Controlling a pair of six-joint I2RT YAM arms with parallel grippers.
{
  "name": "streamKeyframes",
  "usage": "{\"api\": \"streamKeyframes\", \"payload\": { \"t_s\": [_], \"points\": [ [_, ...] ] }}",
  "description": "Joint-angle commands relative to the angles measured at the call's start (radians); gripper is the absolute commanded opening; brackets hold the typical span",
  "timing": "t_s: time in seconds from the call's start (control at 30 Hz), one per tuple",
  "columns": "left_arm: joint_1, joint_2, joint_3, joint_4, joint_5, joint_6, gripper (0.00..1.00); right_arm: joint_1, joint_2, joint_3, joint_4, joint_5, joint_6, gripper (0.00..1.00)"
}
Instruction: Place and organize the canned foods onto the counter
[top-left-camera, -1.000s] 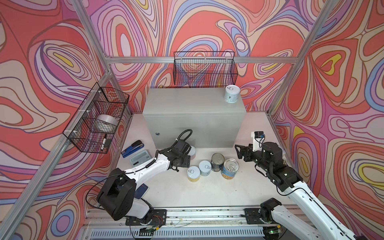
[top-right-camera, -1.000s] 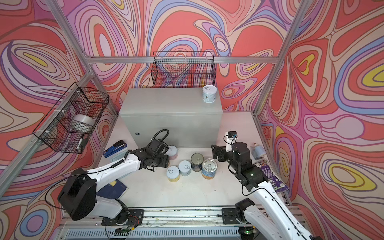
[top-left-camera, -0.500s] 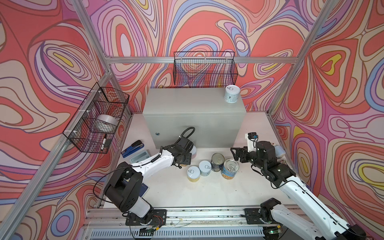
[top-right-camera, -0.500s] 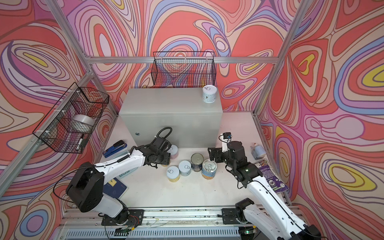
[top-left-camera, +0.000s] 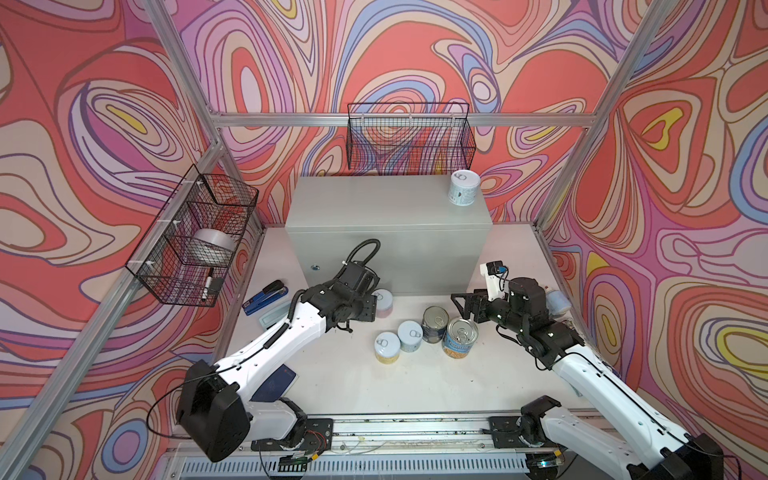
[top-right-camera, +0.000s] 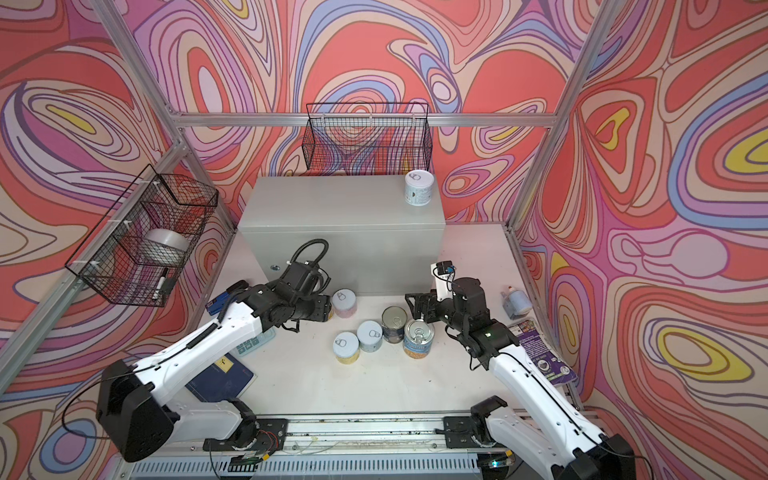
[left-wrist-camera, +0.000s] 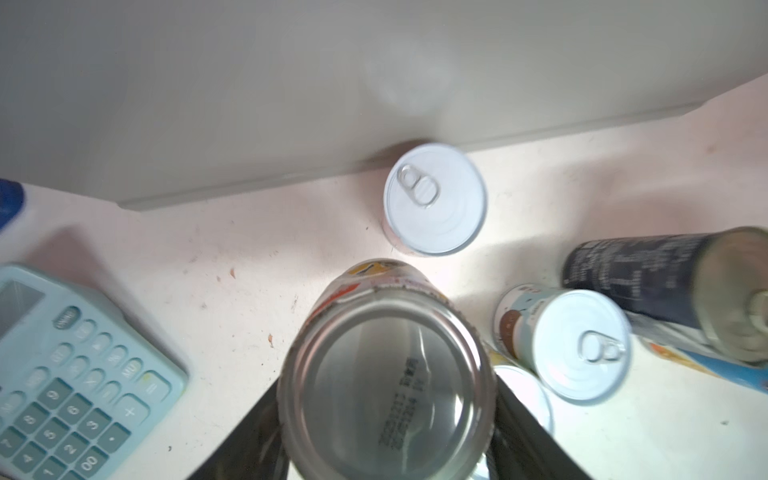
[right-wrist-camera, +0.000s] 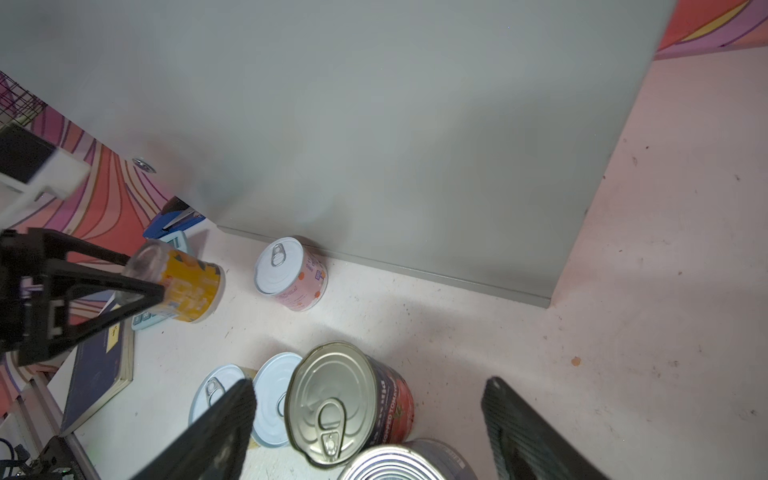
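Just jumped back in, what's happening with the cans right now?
The left claw is shut on the orange-yellow can, holding it at a tilt. The right claw hangs open over the dark navy can. One pale blue can stands on the counter; the rest, except the held one, stand on the table.

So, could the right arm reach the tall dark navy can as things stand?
Probably yes: the right claw is open and empty, the dark navy can upright, lined up between its fingers. The Progresso can and a pale blue tin crowd it, though.
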Motion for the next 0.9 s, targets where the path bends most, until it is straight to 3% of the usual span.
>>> {"api": "streamKeyframes", "payload": {
  "t_s": [0.0, 0.27, 0.67, 0.87],
  "points": [
    [0.002, -0.067, 0.114, -0.129, -0.011, 0.031, 0.32, 0.000, 0.026, -0.013, 0.054, -0.010, 0.012, 0.88],
    [0.002, -0.098, 0.405, -0.302, -0.005, 0.065, 0.30, 0.000, 0.075, -0.025, 0.133, -0.034, 0.025, 0.88],
    [0.002, -0.015, 0.740, -0.430, -0.110, 0.126, 0.30, 0.000, 0.115, -0.013, 0.183, -0.119, 0.057, 0.88],
    [0.003, 0.073, 0.916, -0.484, -0.217, 0.186, 0.31, -0.001, 0.120, -0.023, 0.209, -0.146, 0.073, 0.88]
  ]
}}
